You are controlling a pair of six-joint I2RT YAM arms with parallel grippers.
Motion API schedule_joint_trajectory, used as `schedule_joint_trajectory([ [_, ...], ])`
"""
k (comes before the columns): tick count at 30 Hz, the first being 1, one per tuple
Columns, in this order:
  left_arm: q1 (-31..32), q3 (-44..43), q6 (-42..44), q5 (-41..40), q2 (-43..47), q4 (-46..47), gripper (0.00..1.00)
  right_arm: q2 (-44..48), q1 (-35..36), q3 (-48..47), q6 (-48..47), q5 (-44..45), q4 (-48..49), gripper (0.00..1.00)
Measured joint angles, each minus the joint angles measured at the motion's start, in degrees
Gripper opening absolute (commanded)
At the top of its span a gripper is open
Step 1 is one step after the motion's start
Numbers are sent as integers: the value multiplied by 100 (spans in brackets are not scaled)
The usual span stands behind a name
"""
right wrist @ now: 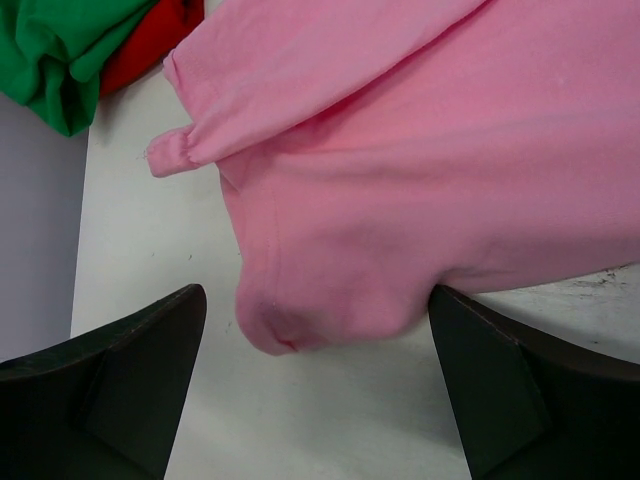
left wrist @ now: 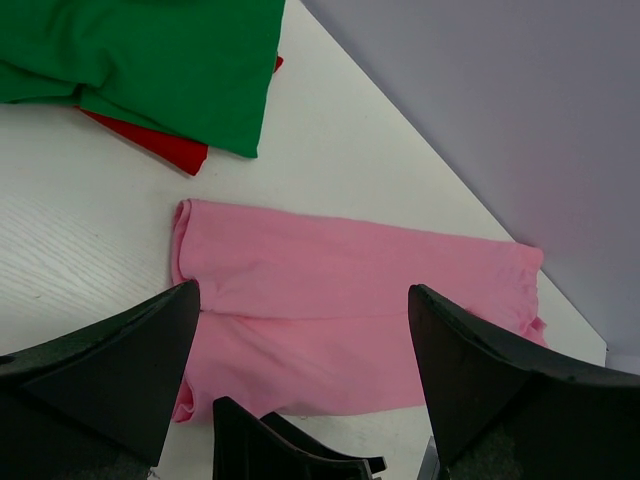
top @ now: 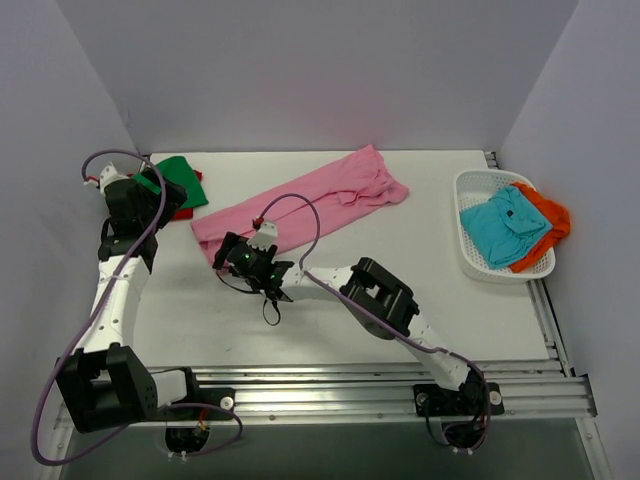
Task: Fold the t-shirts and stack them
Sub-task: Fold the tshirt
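Pink shirt: soft, light, limp, lying as a long folded strip on the desk. Grasp the hem corners at its end nearest the green shirt. Right tool open above that end; left tool open, further beyond it

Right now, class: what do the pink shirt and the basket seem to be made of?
Pink shirt: soft matte cloth, possibly cotton; it creases and drapes limply. Basket: rigid white plastic, it seems; open mesh walls hold their shape.
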State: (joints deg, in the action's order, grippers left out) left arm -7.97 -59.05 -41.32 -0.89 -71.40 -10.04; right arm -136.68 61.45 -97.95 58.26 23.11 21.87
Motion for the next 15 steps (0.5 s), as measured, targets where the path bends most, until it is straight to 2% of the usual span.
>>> schedule_joint_trajectory([
  [2, -48, 20, -2, 24, 0, -2, 94, -4, -31, 0, -4, -50, 13, 83],
  [3, -68, 22, -2, 46, 0, -4, 94, -4, -31, 0, -31, -81, 17, 71],
  [4, -83, 26, -2, 74, 0, -2, 94, -4, -31, 2, -72, -118, 15, 65],
  [9, -149, 55, -2, 162, 0, 13, 94, -74, -39, 55, -127, -221, 50, 42],
  [11, -184, 74, -2, 186, 0, 33, 94, -125, -57, 52, -111, -249, 111, 37],
  [15, -247, 127, -2, 229, 0, 37, 94, -295, -118, -42, -52, -354, 295, 20],
])
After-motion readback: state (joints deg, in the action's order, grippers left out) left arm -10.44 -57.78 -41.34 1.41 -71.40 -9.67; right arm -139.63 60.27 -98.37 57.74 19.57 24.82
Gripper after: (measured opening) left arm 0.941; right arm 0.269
